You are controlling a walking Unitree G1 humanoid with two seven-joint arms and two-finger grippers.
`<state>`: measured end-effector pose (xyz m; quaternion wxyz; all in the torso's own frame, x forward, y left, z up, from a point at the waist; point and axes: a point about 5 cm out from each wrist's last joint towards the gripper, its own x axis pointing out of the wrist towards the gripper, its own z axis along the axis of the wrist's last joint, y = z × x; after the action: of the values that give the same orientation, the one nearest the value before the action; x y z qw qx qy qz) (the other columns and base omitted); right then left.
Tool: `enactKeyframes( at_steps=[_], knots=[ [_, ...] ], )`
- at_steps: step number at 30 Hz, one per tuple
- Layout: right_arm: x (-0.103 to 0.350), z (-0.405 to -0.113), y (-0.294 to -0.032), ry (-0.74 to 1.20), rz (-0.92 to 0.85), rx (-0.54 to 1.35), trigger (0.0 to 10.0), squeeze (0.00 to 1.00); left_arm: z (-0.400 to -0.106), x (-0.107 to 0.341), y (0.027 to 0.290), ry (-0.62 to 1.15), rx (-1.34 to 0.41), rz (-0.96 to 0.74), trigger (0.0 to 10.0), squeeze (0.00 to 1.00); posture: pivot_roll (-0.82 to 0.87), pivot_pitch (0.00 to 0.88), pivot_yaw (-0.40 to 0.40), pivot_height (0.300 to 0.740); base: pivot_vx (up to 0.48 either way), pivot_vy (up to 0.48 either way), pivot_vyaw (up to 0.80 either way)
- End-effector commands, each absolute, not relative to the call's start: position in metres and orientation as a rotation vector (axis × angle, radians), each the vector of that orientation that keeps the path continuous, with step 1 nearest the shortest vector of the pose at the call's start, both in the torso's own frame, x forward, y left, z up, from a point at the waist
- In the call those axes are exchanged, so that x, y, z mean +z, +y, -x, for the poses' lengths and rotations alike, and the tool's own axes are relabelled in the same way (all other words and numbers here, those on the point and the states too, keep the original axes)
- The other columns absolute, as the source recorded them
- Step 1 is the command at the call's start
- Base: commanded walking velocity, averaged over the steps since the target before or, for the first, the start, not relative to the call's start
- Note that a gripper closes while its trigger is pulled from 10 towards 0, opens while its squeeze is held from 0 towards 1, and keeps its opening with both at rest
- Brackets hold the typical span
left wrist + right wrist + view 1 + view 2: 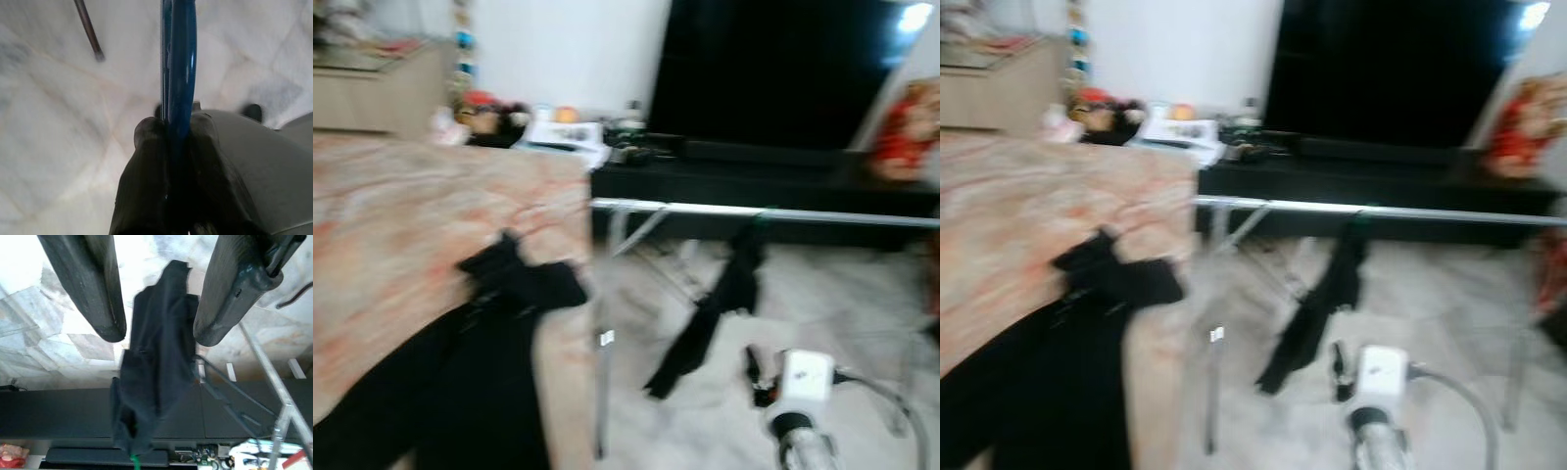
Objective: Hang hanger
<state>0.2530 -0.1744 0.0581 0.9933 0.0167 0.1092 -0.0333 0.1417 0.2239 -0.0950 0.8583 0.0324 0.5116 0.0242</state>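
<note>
Clamped between the left hand [168, 147] fingers, a blue hanger [178, 63] is held above the marble floor [54, 137]. Black clothing [460, 372] is spread over the table's [401, 215] near edge. A metal rack [754, 211] carries a black garment [720, 304] on its rail. The right hand [159, 330] is spread apart, unladen, before that garment.

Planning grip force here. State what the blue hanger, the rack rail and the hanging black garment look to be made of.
Blue hanger: glossy, likely plastic; it shows a bright highlight along its edge where the left gripper clamps it.
Rack rail: thin silver bar with a metallic sheen, probably metal tube.
Hanging black garment: matte soft fabric, draped in folds; weave too blurred to tell.
</note>
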Motion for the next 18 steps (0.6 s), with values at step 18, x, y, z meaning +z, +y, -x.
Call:
enactKeyframes(
  at_steps=[18],
  knots=[
    [0.037, -0.261, -0.184, 0.307, -0.034, -0.098, 10.0, 0.00, -0.139, -0.097, 0.218, 1.096, 0.013, -0.081, 10.0, 0.00, 0.12, 0.014, -0.073, 0.740, 0.000, -0.480, 0.00]
  ],
)
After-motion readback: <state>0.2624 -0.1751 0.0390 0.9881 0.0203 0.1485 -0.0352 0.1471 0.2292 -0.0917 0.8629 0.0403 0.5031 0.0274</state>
